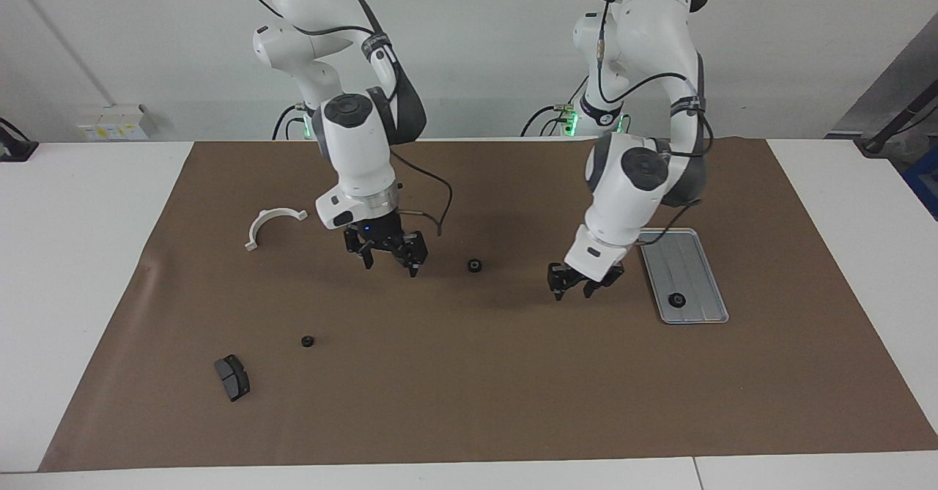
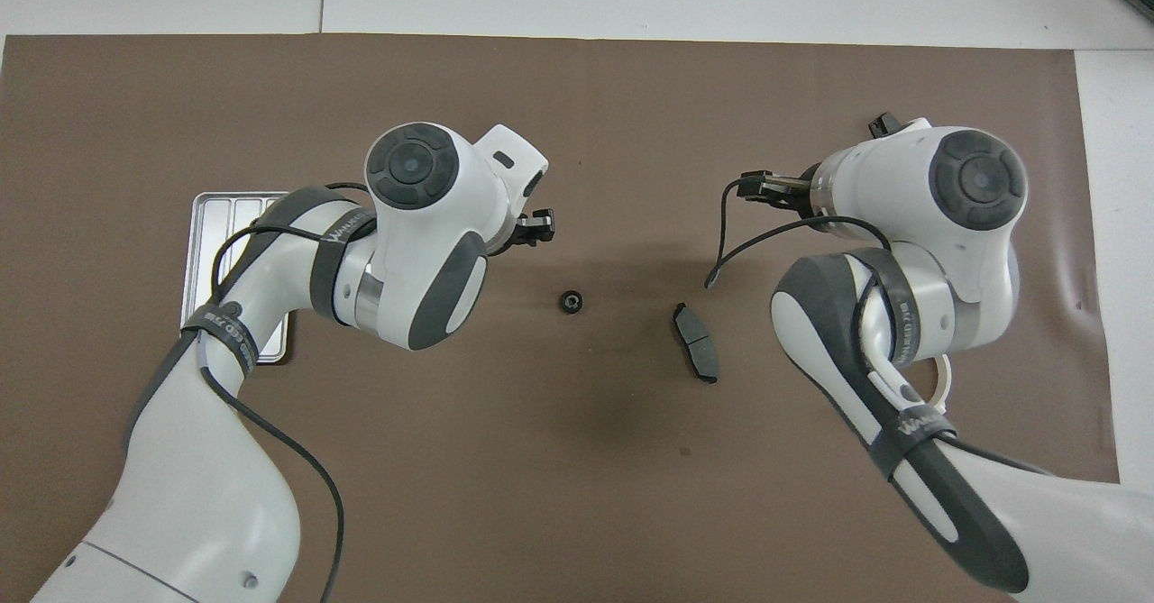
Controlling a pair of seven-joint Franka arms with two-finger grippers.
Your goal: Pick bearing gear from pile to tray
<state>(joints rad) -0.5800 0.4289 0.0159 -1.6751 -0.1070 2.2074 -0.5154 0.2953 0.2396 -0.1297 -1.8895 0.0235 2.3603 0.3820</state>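
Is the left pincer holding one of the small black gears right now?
No, the left pincer hangs empty over the mat, one gear lies in the tray.

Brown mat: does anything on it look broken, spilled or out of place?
Nothing stands out. One black gear lies in the tray, another gear sits mid-mat between the two raised grippers, a third near a brake pad. The white bracket lies flat. Nothing looks damaged or spilled.

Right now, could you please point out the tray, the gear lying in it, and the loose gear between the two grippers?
tray [image 1: 700, 274]: facing view, on a bare grooved part of its floor.
gear in the tray [image 1: 678, 300]: facing view, on its middle.
loose gear [image 1: 475, 264]: facing view, on its middle.
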